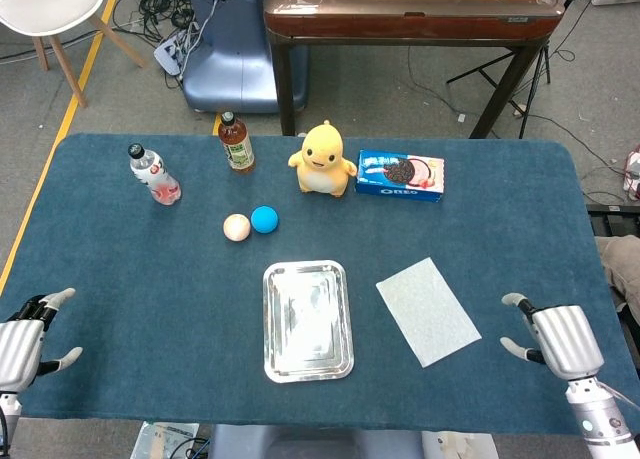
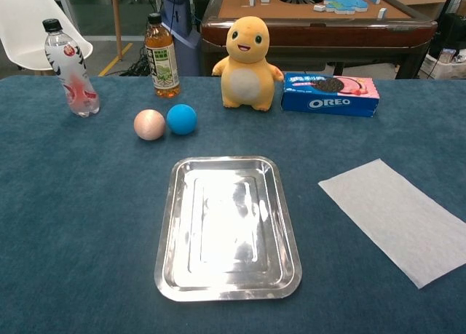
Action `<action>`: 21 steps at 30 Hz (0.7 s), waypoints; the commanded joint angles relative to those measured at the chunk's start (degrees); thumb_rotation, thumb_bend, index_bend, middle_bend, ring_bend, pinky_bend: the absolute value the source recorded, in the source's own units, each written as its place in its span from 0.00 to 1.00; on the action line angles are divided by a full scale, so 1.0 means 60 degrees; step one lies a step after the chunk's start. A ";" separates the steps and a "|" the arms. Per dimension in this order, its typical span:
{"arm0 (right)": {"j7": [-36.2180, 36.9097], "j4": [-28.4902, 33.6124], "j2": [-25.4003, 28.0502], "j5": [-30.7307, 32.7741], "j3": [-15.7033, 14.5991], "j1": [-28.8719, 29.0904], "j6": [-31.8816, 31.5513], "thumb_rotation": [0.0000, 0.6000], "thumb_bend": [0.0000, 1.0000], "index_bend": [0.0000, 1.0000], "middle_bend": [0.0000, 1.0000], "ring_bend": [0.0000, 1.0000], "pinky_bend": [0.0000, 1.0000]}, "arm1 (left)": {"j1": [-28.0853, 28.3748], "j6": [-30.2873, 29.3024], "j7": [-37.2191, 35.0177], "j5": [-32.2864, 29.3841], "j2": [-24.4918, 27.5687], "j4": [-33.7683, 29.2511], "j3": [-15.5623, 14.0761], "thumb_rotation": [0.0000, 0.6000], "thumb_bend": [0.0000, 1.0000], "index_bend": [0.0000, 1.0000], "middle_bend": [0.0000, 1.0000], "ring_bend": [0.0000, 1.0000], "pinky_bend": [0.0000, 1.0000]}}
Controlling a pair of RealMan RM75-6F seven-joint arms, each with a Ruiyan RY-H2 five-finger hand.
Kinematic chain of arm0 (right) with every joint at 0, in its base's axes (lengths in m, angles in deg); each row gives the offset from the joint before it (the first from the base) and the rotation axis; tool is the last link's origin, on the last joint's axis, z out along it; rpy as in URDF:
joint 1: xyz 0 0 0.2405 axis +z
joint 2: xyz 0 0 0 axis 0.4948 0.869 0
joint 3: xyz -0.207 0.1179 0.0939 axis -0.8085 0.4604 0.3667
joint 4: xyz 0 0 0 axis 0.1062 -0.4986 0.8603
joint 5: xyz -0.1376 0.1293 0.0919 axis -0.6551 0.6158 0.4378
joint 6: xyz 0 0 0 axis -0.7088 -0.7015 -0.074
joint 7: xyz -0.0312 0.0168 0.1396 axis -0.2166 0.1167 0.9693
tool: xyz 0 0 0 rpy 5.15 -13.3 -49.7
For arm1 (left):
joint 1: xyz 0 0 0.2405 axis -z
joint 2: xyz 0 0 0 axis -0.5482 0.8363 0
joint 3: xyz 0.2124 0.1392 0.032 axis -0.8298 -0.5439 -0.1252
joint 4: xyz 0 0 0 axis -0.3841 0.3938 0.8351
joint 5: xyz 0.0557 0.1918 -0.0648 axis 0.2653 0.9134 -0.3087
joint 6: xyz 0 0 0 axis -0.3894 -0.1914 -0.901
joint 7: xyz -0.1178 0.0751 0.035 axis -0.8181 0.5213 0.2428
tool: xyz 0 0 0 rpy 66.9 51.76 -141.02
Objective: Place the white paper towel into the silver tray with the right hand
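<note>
The white paper towel (image 1: 428, 310) (image 2: 400, 217) lies flat on the blue table, just right of the silver tray (image 1: 273, 357) (image 2: 166, 268). The tray holds nothing. My right hand (image 1: 555, 341) hovers over the table's front right corner, a short way right of the towel, fingers spread and holding nothing. At the front left edge my left hand (image 1: 22, 341) is open too and holds nothing. Neither hand shows in the chest view.
Behind the tray lie a peach ball (image 1: 236, 227) and a blue ball (image 1: 265, 219). Along the back stand a pink-labelled bottle (image 1: 154, 174), a tea bottle (image 1: 236, 143), a yellow plush toy (image 1: 322, 159) and an Oreo box (image 1: 400, 175).
</note>
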State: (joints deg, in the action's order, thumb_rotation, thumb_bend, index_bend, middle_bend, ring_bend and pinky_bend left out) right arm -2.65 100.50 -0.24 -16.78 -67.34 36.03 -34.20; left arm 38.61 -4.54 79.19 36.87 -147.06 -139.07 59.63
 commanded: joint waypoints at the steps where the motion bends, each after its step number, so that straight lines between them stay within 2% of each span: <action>1: -0.0181 -0.0132 -0.0096 -0.0237 -0.0184 0.0106 0.0183 1.00 0.00 0.40 1.00 1.00 1.00 | -0.0022 -0.0046 -0.0019 -0.0008 0.0027 -0.0020 0.0017 1.00 0.14 0.20 0.27 0.20 0.42; 10: -0.0632 -0.0401 -0.0566 -0.0455 -0.0506 0.0334 0.0815 1.00 0.00 0.38 1.00 1.00 1.00 | -0.0134 -0.0182 -0.0102 -0.0038 0.0120 -0.0010 0.0010 1.00 0.14 0.20 0.27 0.20 0.42; 18: -0.1041 -0.0678 -0.1162 -0.0355 -0.0586 0.0578 0.1416 1.00 0.00 0.24 1.00 1.00 1.00 | -0.0265 -0.0337 -0.0254 -0.0133 0.0225 -0.0022 0.0052 1.00 0.14 0.20 0.27 0.20 0.42; 21: -0.1121 -0.0727 -0.1353 -0.0276 -0.0607 0.0636 0.1588 1.00 0.00 0.22 1.00 1.00 1.00 | -0.0289 -0.0352 -0.0292 -0.0159 0.0246 -0.0018 0.0063 1.00 0.14 0.20 0.27 0.20 0.42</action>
State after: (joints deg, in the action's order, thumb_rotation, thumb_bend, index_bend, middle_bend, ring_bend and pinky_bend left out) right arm -9.15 96.30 -8.06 -18.64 -70.92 39.66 -24.96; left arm 36.88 -6.64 77.43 35.93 -145.58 -139.18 60.00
